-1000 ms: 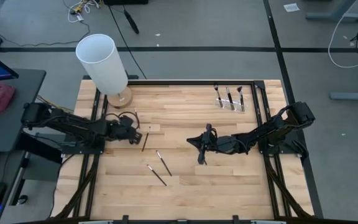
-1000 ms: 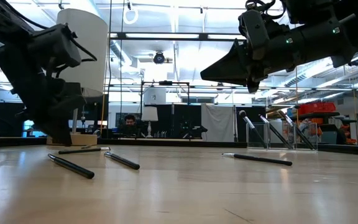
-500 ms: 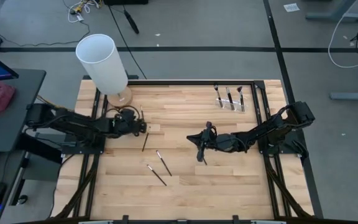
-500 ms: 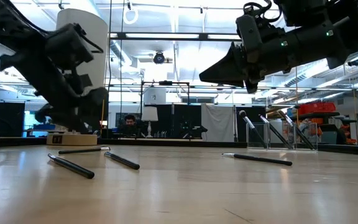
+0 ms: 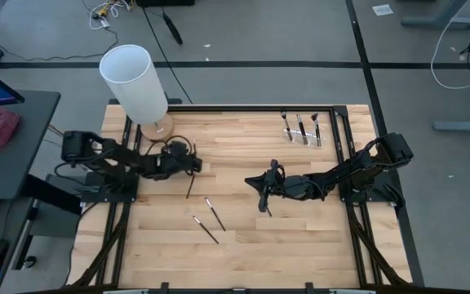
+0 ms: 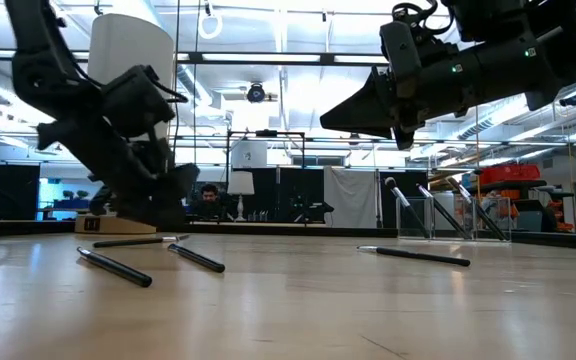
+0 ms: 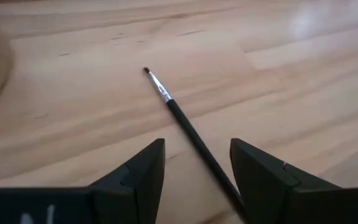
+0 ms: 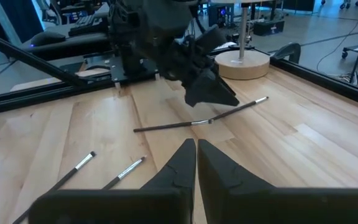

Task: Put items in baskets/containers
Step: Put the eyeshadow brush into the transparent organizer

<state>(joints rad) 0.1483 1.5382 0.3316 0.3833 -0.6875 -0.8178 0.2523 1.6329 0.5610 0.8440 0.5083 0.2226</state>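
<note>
Several thin dark brushes lie flat on the wooden table, among them one (image 5: 190,184) just below my left gripper (image 5: 192,162), and two more (image 5: 215,214) (image 5: 205,229) nearer the front. In the left wrist view my left gripper (image 7: 194,165) is open, and the first brush (image 7: 182,118) runs on the table between its fingers. My right gripper (image 5: 263,192) hangs shut above the table's middle, over another brush (image 6: 413,256) that lies flat. The clear holder (image 5: 302,131) at the far right has three brushes leaning in it.
A big white cylinder (image 5: 135,82) on a round wooden base stands at the far left corner, close behind my left arm. Black frame rails (image 5: 345,147) run along the table's sides. Bare wood shows along the front (image 5: 300,253).
My left gripper has moved toward the table's right edge and a little toward the far edge, staying low over the wood, and now stands over the tip end of the nearest brush. The brushes on the table lie where they were. My right gripper has kept still.
</note>
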